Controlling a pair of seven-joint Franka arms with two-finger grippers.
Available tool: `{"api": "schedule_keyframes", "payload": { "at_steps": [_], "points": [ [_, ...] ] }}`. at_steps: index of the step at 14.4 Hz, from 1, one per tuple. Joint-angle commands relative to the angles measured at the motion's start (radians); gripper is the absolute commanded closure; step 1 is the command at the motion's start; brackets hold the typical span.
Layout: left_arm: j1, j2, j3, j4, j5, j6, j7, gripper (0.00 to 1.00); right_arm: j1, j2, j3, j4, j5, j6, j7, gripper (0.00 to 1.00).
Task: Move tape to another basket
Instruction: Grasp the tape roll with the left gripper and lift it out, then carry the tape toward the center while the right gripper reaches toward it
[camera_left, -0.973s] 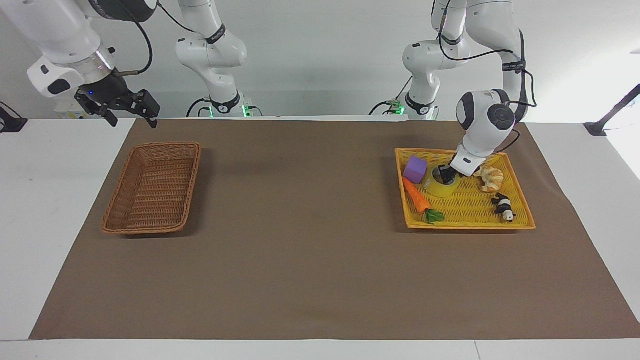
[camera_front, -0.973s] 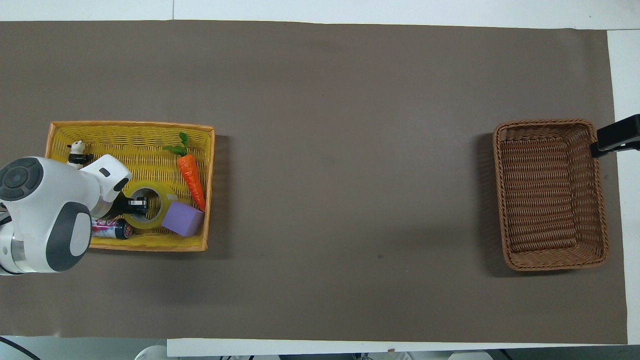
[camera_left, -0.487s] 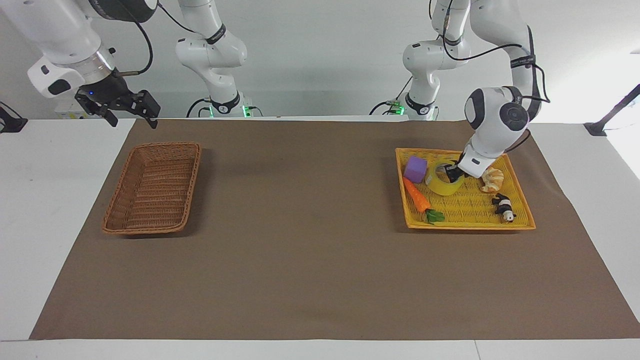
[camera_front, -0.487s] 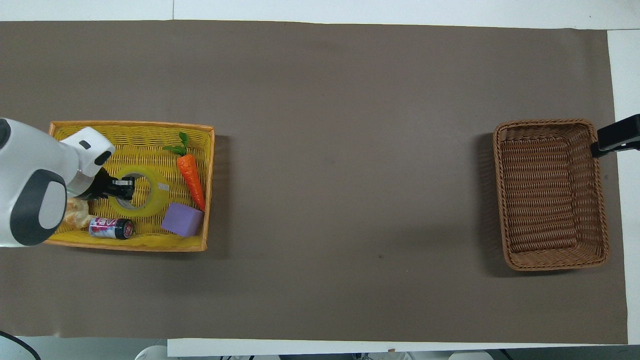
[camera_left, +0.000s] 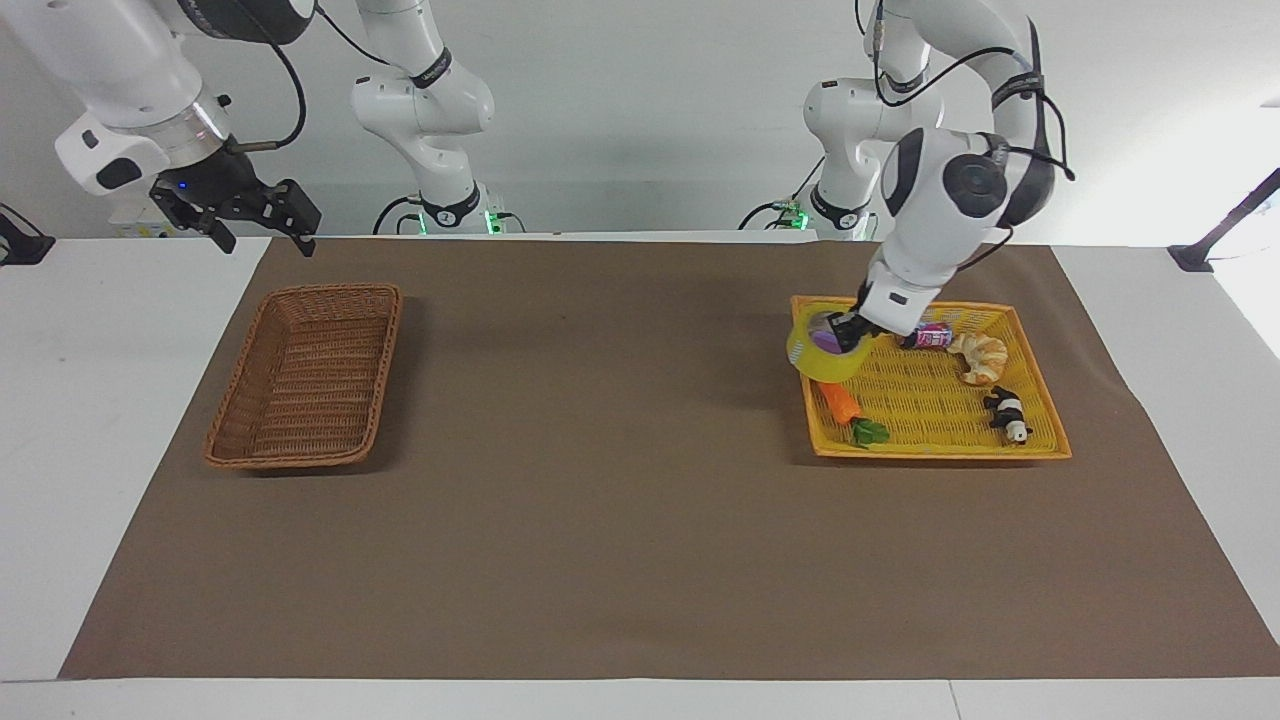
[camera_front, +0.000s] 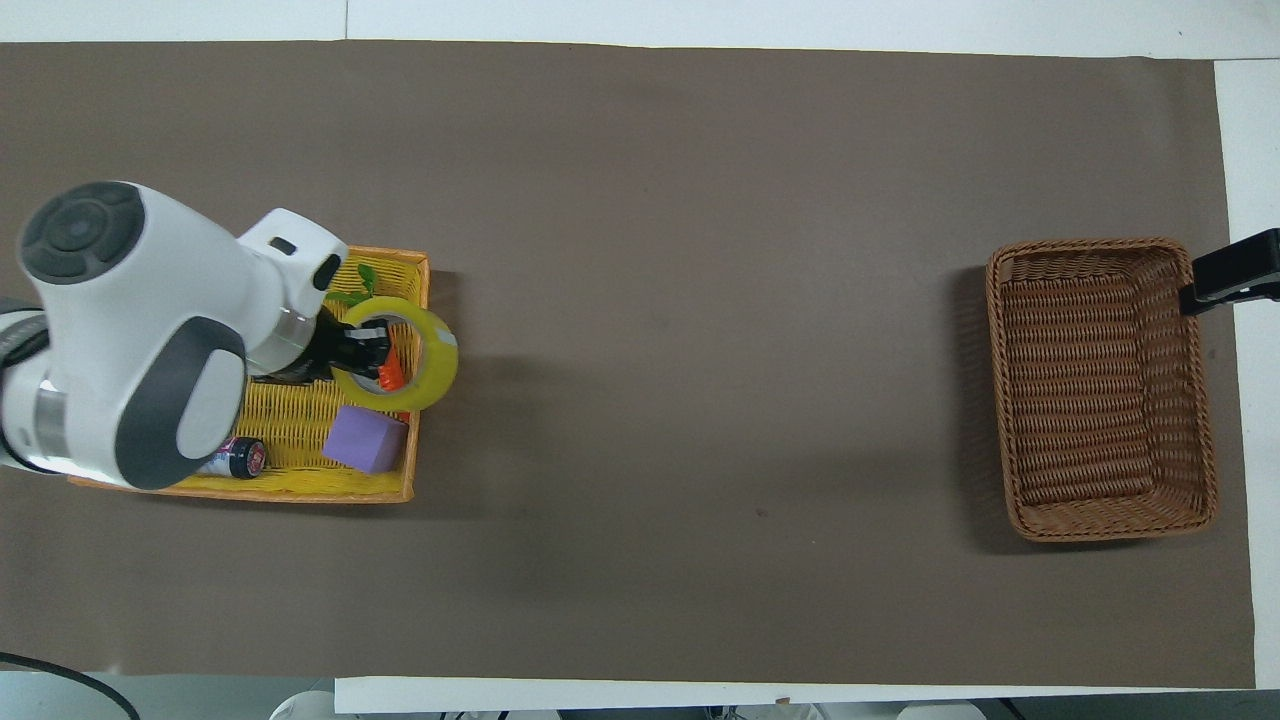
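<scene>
The tape (camera_front: 437, 365) is held by the left tool (camera_front: 372, 352) over the yellow tray (camera_front: 300, 485) at nine o'clock; the brown basket (camera_front: 1100, 390) is seen at three o'clock.

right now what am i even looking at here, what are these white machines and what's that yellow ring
These are two robot arms at one table. One picture looks across the table at them; the other looks down from above their end. The left gripper has its jaws shut on the tape, a yellow ring, holding it up over the edge of the yellow tray. In that tray lie a purple cube, a toy carrot, a small can, a bread roll and a panda figure. The brown basket sits at the right arm's end of the table. The right gripper waits open, up near that basket.
</scene>
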Motion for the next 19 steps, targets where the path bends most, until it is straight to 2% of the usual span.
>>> {"api": "schedule_keyframes", "payload": {
  "at_steps": [1,3,6,8,10,13,15,19],
  "points": [
    [-0.05,0.014,0.017,0.033,-0.158,0.029,-0.039,1.0,0.027,-0.019,0.012,-0.024,0.075,0.0,-0.106,0.01],
    [-0.096,0.02,0.014,0.054,-0.284,0.06,-0.039,1.0,0.012,-0.051,0.007,-0.104,0.28,0.07,-0.139,0.01],
    [-0.219,0.021,0.015,0.073,-0.297,0.097,-0.096,1.0,0.012,-0.125,0.007,-0.311,0.533,0.202,-0.134,0.01],
    [-0.23,0.02,0.014,0.064,-0.296,0.094,-0.099,1.0,0.023,-0.137,0.013,-0.383,0.661,0.307,-0.161,0.01],
    [-0.23,0.021,0.014,0.071,-0.299,0.095,-0.111,1.0,0.087,-0.129,0.013,-0.417,0.796,0.371,-0.177,0.01],
    [-0.23,0.02,0.014,0.062,-0.297,0.095,-0.119,1.0,0.135,-0.108,0.014,-0.529,1.011,0.47,-0.246,0.01],
    [-0.23,0.017,0.014,0.056,-0.297,0.095,-0.121,1.0,0.155,-0.044,0.015,-0.563,1.129,0.475,-0.319,0.01],
    [-0.228,0.015,0.015,0.051,-0.297,0.098,-0.119,1.0,0.236,-0.004,0.015,-0.653,1.267,0.518,-0.327,0.01]
  ]
}}
